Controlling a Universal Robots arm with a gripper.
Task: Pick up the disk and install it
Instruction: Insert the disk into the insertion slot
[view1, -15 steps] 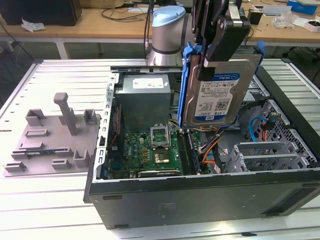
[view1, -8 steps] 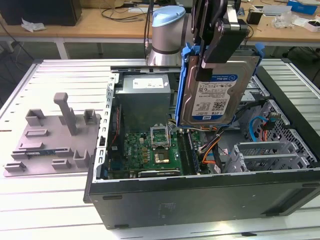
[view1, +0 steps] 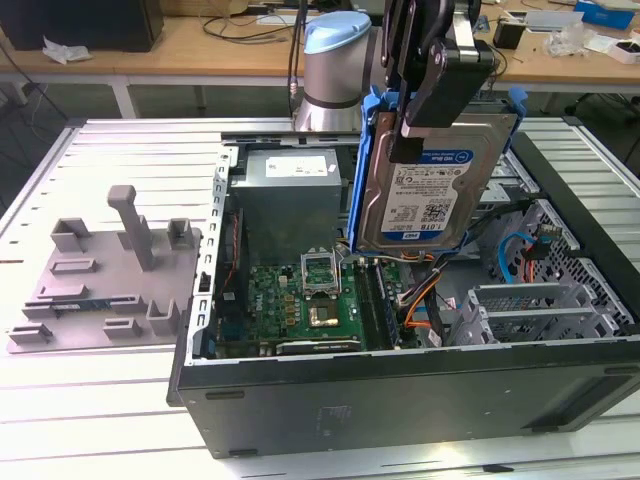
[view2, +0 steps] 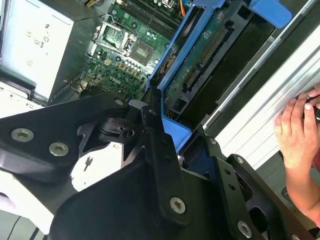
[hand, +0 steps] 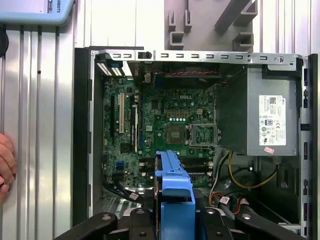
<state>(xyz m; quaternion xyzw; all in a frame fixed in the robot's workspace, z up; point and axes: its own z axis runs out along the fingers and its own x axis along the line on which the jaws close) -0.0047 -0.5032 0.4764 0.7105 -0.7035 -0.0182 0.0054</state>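
Note:
The disk (view1: 428, 195), a silver hard drive with a white-and-blue label in a blue plastic carrier, hangs upright and slightly tilted above the open computer case (view1: 400, 400). My gripper (view1: 425, 115) is shut on its upper edge, black fingers clamping the carrier. The disk hovers over the case's middle, between the motherboard (view1: 310, 300) and the metal drive cage (view1: 520, 310). In the second wrist view the disk's green circuit-board underside (view2: 200, 65) runs away from my fingers. The first wrist view looks down the carrier's blue edge (hand: 175, 195) onto the motherboard (hand: 165, 125).
A grey power supply (view1: 290, 195) fills the case's far corner. Orange and blue cables (view1: 420, 300) lie below the disk. A grey part fixture (view1: 110, 270) sits on the table at the exterior view's left. A person's hand (view2: 300, 130) rests on the table beside the case.

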